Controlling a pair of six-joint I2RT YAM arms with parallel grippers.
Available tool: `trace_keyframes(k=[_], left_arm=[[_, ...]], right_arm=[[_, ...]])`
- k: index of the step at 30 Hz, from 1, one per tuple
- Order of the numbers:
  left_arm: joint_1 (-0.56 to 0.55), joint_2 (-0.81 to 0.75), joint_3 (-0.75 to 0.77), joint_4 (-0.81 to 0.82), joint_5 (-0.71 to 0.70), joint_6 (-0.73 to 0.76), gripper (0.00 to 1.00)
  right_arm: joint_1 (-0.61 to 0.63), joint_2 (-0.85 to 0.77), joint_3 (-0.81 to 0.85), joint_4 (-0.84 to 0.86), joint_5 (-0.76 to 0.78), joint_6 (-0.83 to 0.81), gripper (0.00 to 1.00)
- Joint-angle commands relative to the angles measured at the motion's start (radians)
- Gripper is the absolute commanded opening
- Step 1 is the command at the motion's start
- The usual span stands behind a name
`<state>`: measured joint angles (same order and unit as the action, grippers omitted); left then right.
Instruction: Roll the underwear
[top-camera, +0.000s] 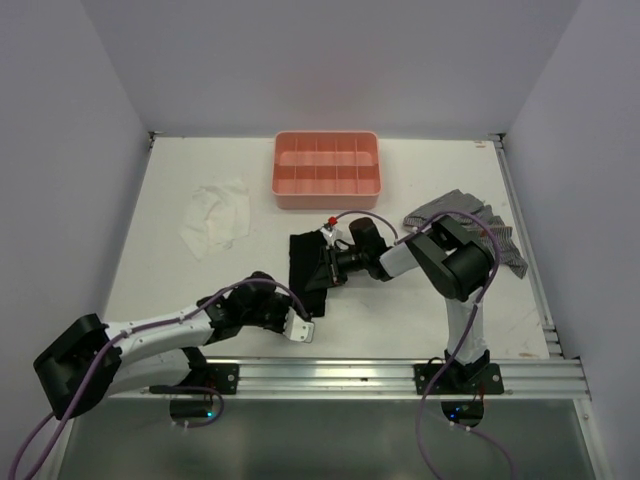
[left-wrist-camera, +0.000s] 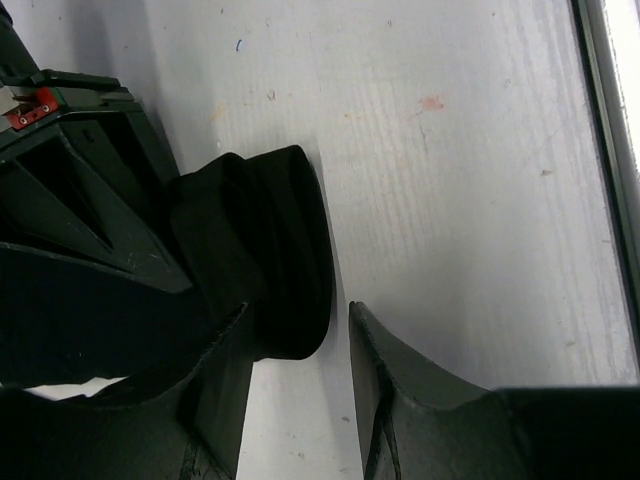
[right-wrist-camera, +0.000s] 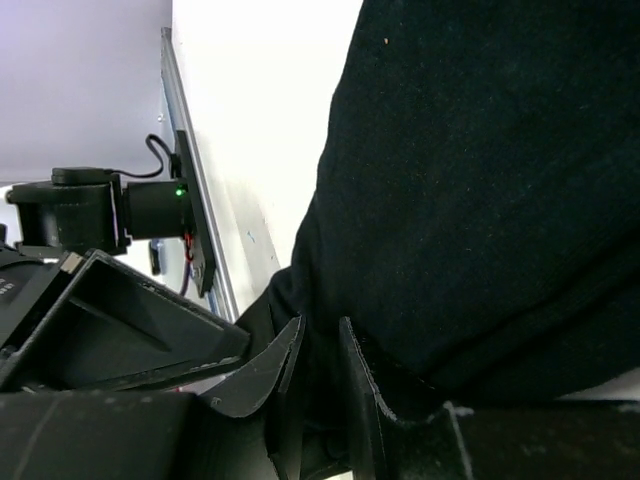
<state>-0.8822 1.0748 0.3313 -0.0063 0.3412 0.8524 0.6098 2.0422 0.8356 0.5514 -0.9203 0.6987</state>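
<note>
**Location.** The underwear (top-camera: 305, 265) lies on the counter (top-camera: 400, 310) near the middle, in front of the pink tray (top-camera: 327, 170) and well apart from it. Its near end is bunched into thick layers.

**Claws.** The right claw (right-wrist-camera: 320, 325) stands narrow, and a fold of the black fabric appears pinched between its jaws. The left claw (left-wrist-camera: 300, 310) stands partly wide around the bunched near end. One finger is against the cloth and the other shows bare counter between itself and the fabric, so it has no grip.

**Handling, judged.** The garment is light, limp and not fragile. It will sag, crease and unroll if released, and it drags on the counter rather than sliding. The sound hold is on the thick layered edge, taking all layers at once. A pinch on a single layer would peel the roll open.

**Views compared.**
- The top view alone gives part of the garment's outline and the tray, but the arms hide both sets of jaws.
- The left wrist view alone shows the layering of the near end and the gap at one finger.
- The right wrist view alone shows the flat, unrolled expanse of cloth and the narrow jaws.
</note>
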Motion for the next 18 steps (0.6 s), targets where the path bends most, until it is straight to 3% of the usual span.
trace_keyframes(k=[1, 15, 18], left_arm=[[-0.020, 0.025, -0.026, 0.127, -0.065, 0.085, 0.45], [-0.061, 0.074, -0.118, 0.261, -0.145, 0.207, 0.44], [-0.072, 0.076, -0.129, 0.284, -0.146, 0.211, 0.35]], right_arm=[[0.008, 0.062, -0.020, -0.111, 0.095, -0.062, 0.25], [0.008, 0.092, 0.007, -0.153, 0.086, -0.085, 0.23], [0.010, 0.093, 0.003, -0.157, 0.084, -0.093, 0.23]])
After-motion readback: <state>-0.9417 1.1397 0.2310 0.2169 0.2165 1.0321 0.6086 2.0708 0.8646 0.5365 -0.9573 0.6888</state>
